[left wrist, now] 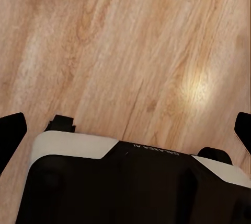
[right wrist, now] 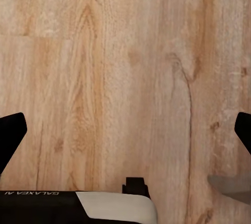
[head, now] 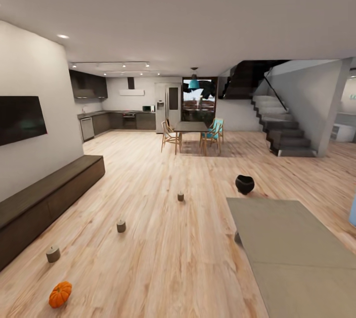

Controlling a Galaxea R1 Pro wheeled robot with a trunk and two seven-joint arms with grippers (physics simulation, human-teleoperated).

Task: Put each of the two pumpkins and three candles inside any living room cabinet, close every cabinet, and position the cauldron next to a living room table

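A pumpkin [head: 60, 294] sits on the wood floor [head: 163, 239], near the front and to the left. The left gripper [left wrist: 125, 127] is wide open over bare floor, holding nothing. The right gripper [right wrist: 125, 130] is wide open too, also over floor. Three candles [head: 53, 253] [head: 121, 226] [head: 180, 197] stand well apart in a line going away across the floor. The long dark cabinet [head: 44, 199] runs along the left wall, doors shut. The black cauldron [head: 244, 184] sits on the floor just past the far end of the grey table [head: 296, 253].
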